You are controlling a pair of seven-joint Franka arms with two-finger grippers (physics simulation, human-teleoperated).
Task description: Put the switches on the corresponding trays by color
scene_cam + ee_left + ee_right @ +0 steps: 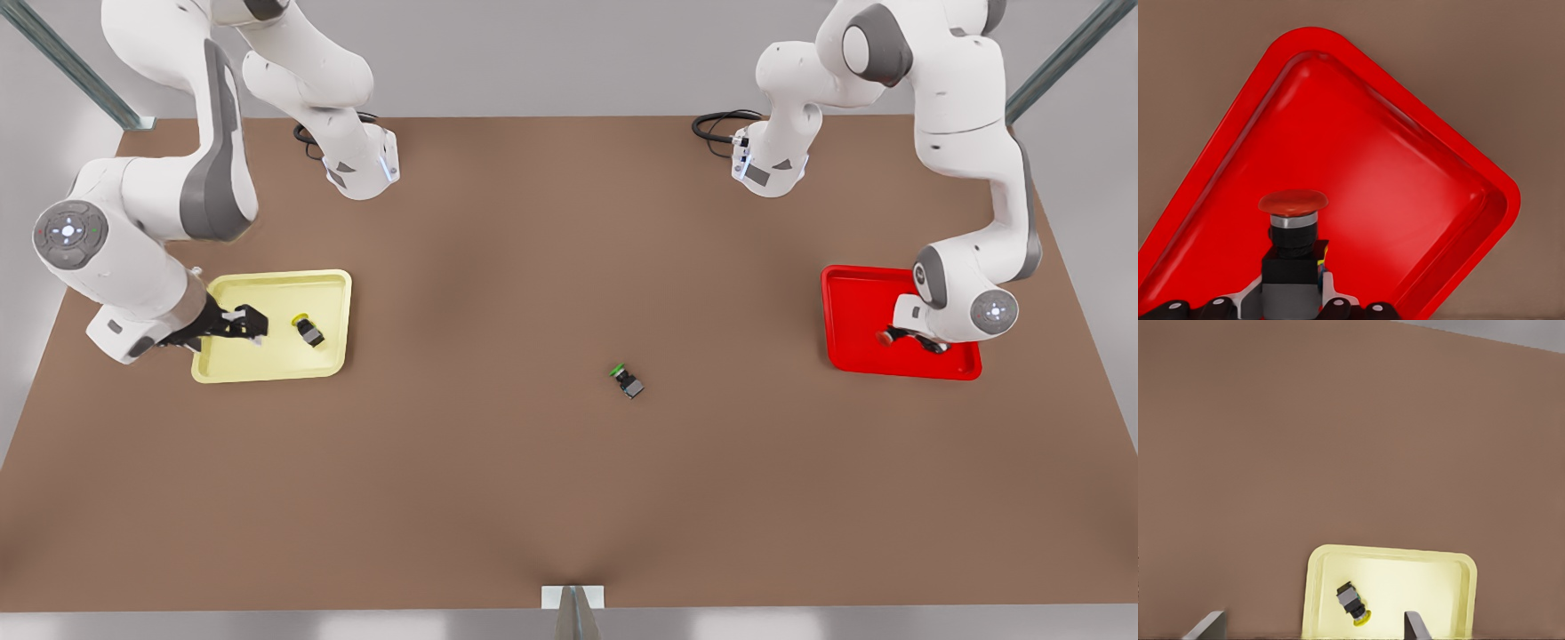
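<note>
Tabletop (533, 489) with both trays occupied; left pincer (1295, 303), seen at the front view's right over the red tray (853, 302), is clamped on the dark body of the red-capped switch (1293, 227), cap pointing away from the wrist, held low over the tray floor, whether touching or just clear cannot be told; right pincer (251, 324), at the front view's left over the yellow tray (276, 281), stands with its fingers (1415, 627) spread and nothing between them; yellow-capped switch (308, 331) lies on its side on the yellow tray's floor, just beside that pincer and apart from it; green-capped switch (628, 381) lies alone near mid-tabletop, well apart from both trays; judged stage: yellow placement done, red release pending; risks: a release from any height may let the top-heavy red-capped switch topple or roll toward the rim; the right pincer, withdrawing low, could clip the tray's raised rim or nudge the yellow-capped switch
</note>
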